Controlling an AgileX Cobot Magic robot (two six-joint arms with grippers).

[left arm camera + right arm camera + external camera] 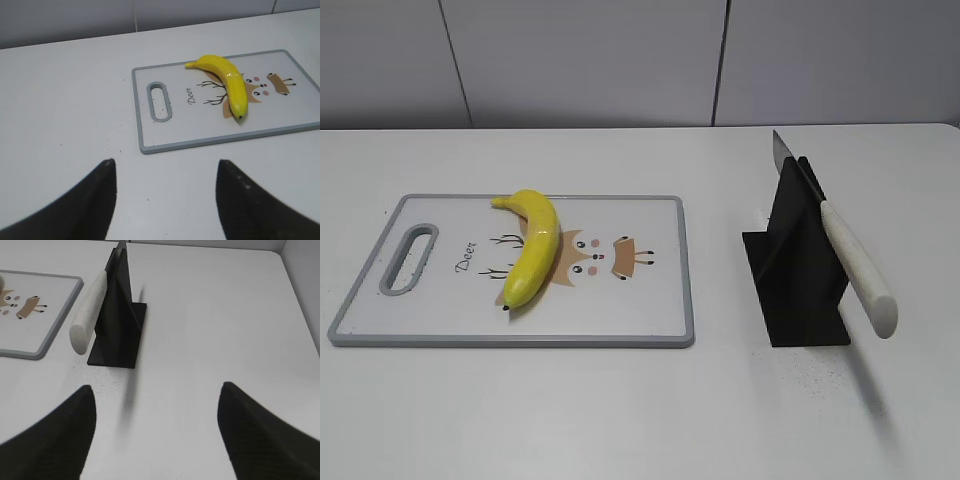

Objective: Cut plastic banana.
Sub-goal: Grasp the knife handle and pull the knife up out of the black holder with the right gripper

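Observation:
The plastic banana (533, 246) lies whole on a white cutting board (440, 320) with a grey rim and a deer print; it also shows in the left wrist view (228, 83) on the board (175, 130). A knife with a white handle (858, 266) rests slanted in a black stand (798, 270), handle towards me; both show in the right wrist view, knife (89, 312) and stand (120, 320). My left gripper (164, 162) is open and empty over bare table, short of the board. My right gripper (156, 387) is open and empty, short of the stand. Neither gripper shows in the exterior view.
The white table (640, 410) runs to a grey wall at the back. Its right edge and far corner show in the right wrist view (295, 290). The board has a handle slot (408, 258) at its left end.

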